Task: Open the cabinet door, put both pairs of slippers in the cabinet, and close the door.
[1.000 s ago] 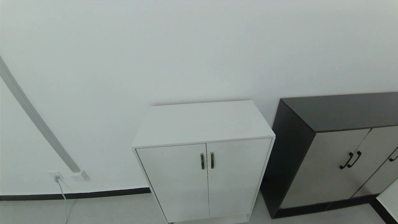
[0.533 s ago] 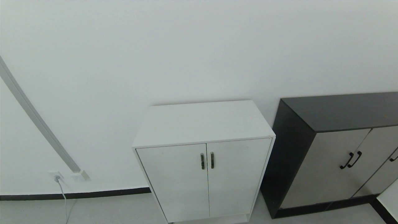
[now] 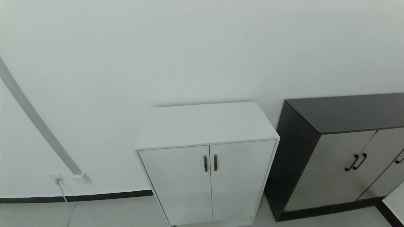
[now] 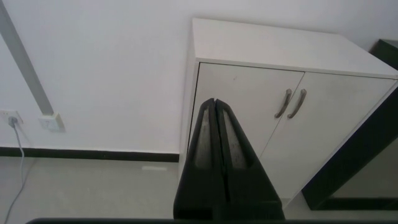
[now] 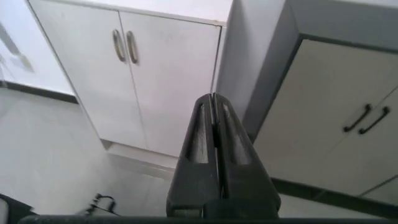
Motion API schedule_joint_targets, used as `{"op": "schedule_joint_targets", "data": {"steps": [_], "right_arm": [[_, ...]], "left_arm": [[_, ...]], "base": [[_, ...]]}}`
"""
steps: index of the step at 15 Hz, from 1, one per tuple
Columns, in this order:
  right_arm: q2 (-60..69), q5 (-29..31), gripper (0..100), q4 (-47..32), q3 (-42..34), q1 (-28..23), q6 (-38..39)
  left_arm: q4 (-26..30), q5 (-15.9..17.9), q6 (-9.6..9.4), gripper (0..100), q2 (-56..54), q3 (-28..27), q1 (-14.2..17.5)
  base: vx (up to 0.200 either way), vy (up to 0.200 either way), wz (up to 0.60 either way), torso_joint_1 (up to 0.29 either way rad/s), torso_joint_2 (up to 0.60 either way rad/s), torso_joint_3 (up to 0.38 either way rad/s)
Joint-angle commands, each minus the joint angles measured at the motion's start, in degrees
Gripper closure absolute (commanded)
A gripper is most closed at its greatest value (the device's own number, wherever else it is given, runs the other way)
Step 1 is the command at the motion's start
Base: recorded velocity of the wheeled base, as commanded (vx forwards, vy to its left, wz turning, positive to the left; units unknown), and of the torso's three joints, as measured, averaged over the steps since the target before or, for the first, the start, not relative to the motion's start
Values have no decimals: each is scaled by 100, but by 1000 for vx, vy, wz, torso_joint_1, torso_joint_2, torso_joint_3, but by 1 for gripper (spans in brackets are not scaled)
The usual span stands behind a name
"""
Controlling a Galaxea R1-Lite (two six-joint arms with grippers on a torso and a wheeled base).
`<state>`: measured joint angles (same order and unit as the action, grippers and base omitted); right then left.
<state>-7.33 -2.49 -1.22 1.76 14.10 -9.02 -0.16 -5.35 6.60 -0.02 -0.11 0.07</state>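
Where wall meets floor, white cabinet (doors closed) beside black cabinet.

Bright, even, diffuse indoor light covers a white wall. In the head view the white cabinet at 6 o'clock has a top lighter than its doors. It throws a faint, soft shadow on the wall toward 3 o'clock, next to the black cabinet, whose pale doors carry a dull sheen. The wall conduit at 9 o'clock bows slightly and the cabinet sides lean, showing wide-angle distortion. The corners look slightly dimmer.
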Motion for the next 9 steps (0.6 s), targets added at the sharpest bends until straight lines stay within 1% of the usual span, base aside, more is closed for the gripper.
{"op": "schedule_joint_targets", "data": {"steps": [1, 2, 3, 4, 5, 7, 8, 9], "right_arm": [[-269, 29, 100, -1, 18, -4, -100], [-428, 126, 100, 8, 9, -83, -91], [-471, 398, 100, 8, 9, -259, -82], [-410, 504, 100, 8, 18, -365, -91], [-129, 512, 100, 8, 9, -417, -73], [30, 530, 100, 8, 9, -461, 76], [170, 486, 100, 16, -9, -452, 181], [161, 293, 100, 43, -26, -452, 392]], "left_arm": [[-2, -1, 0, 100, 2, 2, 1], [-2, -1, 8, 100, 2, 2, 1], [-2, -1, 0, 100, 2, 2, 1], [-2, -1, 0, 100, 2, 2, 1], [-2, -1, 0, 100, 2, 2, 1], [-2, -1, 8, 100, 2, 2, 1], [-2, -1, 0, 100, 2, 2, 1], [-2, -1, 0, 100, 2, 2, 1]], "base": [[0, 0, 0, 0, 0, 0], [0, 0, 0, 0, 0, 0], [0, 0, 0, 0, 0, 0], [0, 0, 0, 0, 0, 0], [0, 0, 0, 0, 0, 0], [0, 0, 0, 0, 0, 0], [0, 0, 0, 0, 0, 0], [0, 0, 0, 0, 0, 0]]}}
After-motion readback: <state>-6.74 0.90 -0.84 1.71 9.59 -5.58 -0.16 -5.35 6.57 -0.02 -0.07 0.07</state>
